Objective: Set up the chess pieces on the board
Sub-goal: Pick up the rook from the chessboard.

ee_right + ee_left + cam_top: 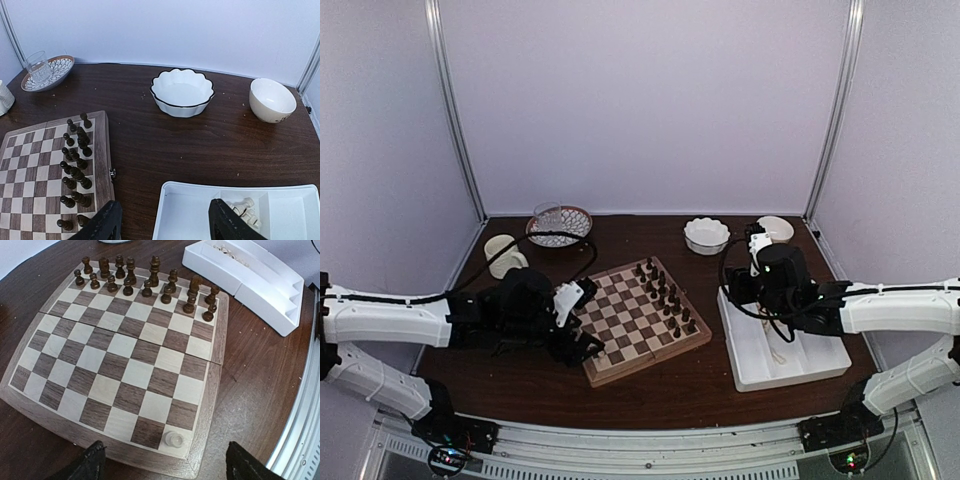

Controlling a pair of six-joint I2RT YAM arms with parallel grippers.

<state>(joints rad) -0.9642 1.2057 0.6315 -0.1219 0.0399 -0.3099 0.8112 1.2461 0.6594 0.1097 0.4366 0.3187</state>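
Cream-white chess piece (174, 439) upright on checked board (115, 365), left gripper (165, 454) and right gripper (165, 210) jaws apart

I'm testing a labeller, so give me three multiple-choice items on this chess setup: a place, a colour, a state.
1. Where on the board does the lone cream-white piece stand? A the centre; B a light square in the row nearest the left gripper; C the far row.
2. The pieces filling the far two rows are: A dark brown; B red; C cream.
3. The left gripper is: A shut on a piece; B open and empty; C out of view.
Key: B, it stands just ahead of the fingers; A, all look dark brown; B, fingers apart, nothing between.
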